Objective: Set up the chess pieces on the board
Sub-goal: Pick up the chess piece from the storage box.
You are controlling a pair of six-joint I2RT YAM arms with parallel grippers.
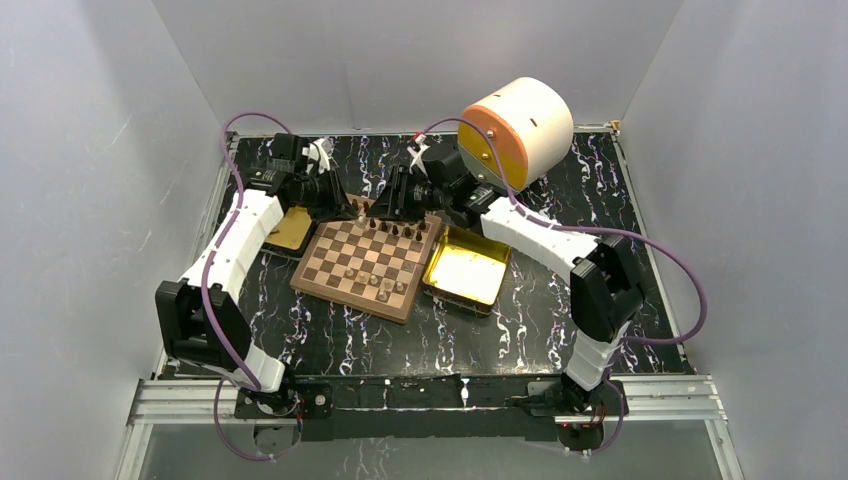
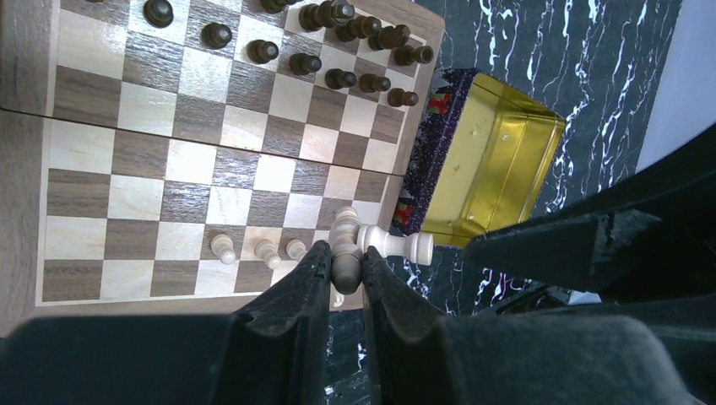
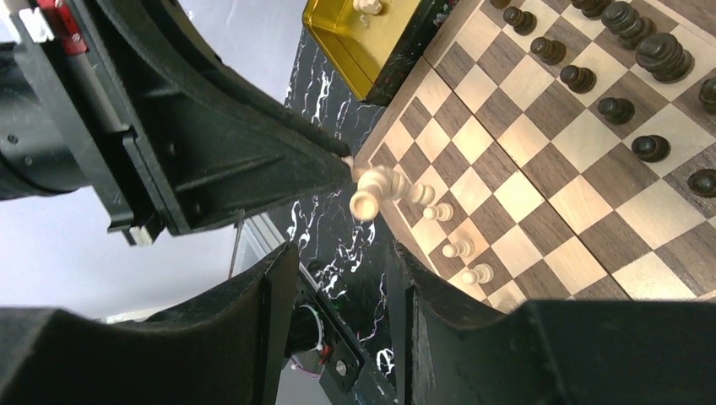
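Observation:
The checkered board (image 1: 340, 262) lies mid-table. My left gripper (image 1: 352, 207) is over its far left corner, and in the left wrist view it (image 2: 344, 253) is shut on a pale tan piece (image 2: 344, 268). The held piece (image 2: 397, 245) is turned on its side in the air, its base past the board's edge. Three pale pawns (image 2: 267, 251) stand close by on the board (image 2: 135, 181). Several dark pieces (image 2: 304, 63) stand at the opposite end. My right gripper (image 1: 392, 200) is open and empty (image 3: 342, 270), just off the board's rim (image 3: 397, 114), facing the held piece (image 3: 371, 190).
A gold tray (image 1: 468, 268) sits against the board's right side. Another gold tray (image 1: 288, 228) sits under the left arm and shows in the wrist views (image 2: 498, 160) (image 3: 355, 46) with a pale piece inside. A large cream and orange cylinder (image 1: 520, 130) stands at the back right.

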